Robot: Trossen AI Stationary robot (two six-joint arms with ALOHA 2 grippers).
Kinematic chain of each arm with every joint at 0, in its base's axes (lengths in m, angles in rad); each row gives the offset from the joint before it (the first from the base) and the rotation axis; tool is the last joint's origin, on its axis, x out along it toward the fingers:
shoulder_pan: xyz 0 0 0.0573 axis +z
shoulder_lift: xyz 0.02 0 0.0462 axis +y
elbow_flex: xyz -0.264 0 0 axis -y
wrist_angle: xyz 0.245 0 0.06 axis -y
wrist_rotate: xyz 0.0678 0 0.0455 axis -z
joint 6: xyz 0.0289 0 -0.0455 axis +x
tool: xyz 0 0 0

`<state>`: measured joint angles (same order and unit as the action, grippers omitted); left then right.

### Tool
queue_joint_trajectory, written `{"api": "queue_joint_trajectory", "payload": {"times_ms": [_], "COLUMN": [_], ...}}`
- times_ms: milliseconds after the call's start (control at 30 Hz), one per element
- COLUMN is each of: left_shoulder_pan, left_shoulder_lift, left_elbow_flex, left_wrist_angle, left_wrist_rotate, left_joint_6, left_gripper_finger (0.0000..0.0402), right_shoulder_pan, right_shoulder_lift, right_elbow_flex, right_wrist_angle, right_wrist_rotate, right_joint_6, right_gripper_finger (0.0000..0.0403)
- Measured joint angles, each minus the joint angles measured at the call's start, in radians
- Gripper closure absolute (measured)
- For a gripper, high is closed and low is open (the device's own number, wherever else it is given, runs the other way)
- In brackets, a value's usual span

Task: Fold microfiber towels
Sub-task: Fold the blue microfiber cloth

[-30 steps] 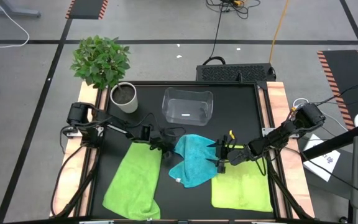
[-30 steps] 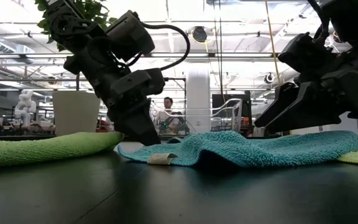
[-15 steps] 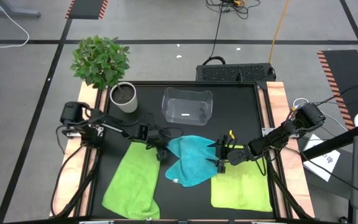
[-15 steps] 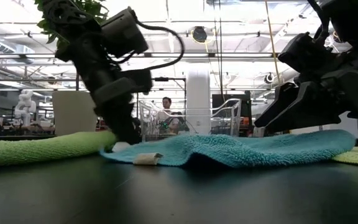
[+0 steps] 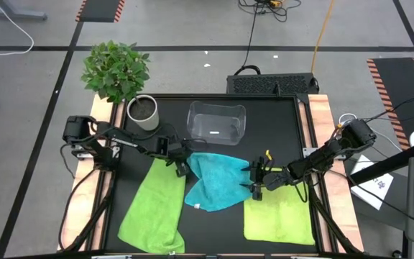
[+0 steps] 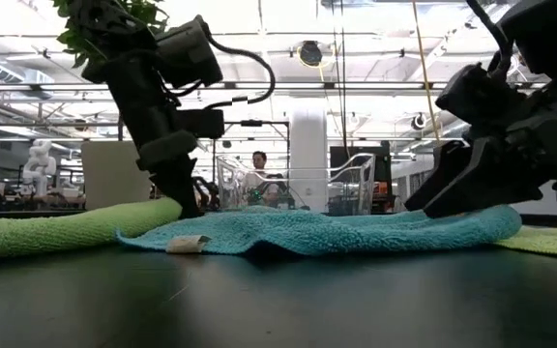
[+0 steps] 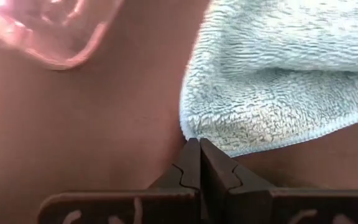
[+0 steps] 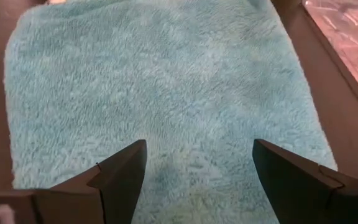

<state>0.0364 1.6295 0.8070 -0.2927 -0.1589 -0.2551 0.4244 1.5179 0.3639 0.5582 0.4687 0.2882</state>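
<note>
The turquoise microfiber towel [image 5: 215,181] lies spread at the table's middle, between two lime-green towels, one on the left [image 5: 153,208] and one on the right [image 5: 279,219]. All three lie flat on the black table. My left gripper [image 5: 182,170] is shut at the turquoise towel's far-left corner. My right gripper [image 5: 253,185] stands open over the towel's right edge, its fingers wide apart [image 8: 199,145]. Whether it touches the cloth I cannot tell. My left gripper pinches the turquoise towel's far-left corner [image 7: 197,132] between its two shut fingers, right at their tips. It comes from above, slanting down from the table's left. The corner sits just off the table [image 6: 190,205]; the rest of the towel lies on the table.
A clear plastic bin [image 5: 216,122] stands at the far middle of the table. A potted plant [image 5: 142,111] stands at the far left corner. Cables run along both arms. The towel's white tag [image 6: 187,244] lies at its near-left edge.
My left gripper has gone toward the table's left edge and a little up, tipping steeper, with the turquoise towel's corner. The towel has slid left along the table and its hump has flattened out.
</note>
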Motion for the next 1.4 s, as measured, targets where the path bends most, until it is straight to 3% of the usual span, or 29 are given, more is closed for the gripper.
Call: {"api": "queue_joint_trajectory", "payload": {"times_ms": [167,433,667,800,900,1000,1400], "left_shoulder_pan": [0.041,0.081,0.037,0.01,-0.034,-0.115,-0.424], "left_shoulder_lift": [-0.001,-0.002,-0.106,-0.208,-0.238,-0.24,-0.078], "left_elbow_flex": [0.0,0.0,0.001,0.002,0.003,0.003,0.002], "left_wrist_angle": [-0.008,-0.009,-0.002,0.004,0.017,0.01,0.082], "left_wrist_rotate": [0.005,0.066,0.032,0.08,0.193,0.204,-0.01], "left_joint_6": [0.055,0.146,0.209,0.133,0.033,-0.025,-0.063], "left_gripper_finger": [0.0401,0.0394,0.0318,0.0268,0.0238,0.022,0.0213], "right_shoulder_pan": [-0.01,-0.031,-0.043,-0.057,-0.063,-0.064,-0.064], "right_shoulder_lift": [0.0,-0.001,0.0,-0.001,-0.001,-0.001,-0.001], "right_elbow_flex": [0.0,-0.004,-0.005,-0.005,-0.004,-0.004,-0.004], "right_wrist_angle": [-0.007,-0.082,-0.066,-0.085,-0.084,-0.087,-0.089], "right_wrist_rotate": [-0.085,-0.096,-0.105,-0.103,-0.103,-0.103,-0.101], "right_joint_6": [0.027,0.103,0.092,0.116,0.117,0.119,0.119], "right_gripper_finger": [0.0132,0.0161,0.0163,0.0163,0.0163,0.0163,0.0163]}}
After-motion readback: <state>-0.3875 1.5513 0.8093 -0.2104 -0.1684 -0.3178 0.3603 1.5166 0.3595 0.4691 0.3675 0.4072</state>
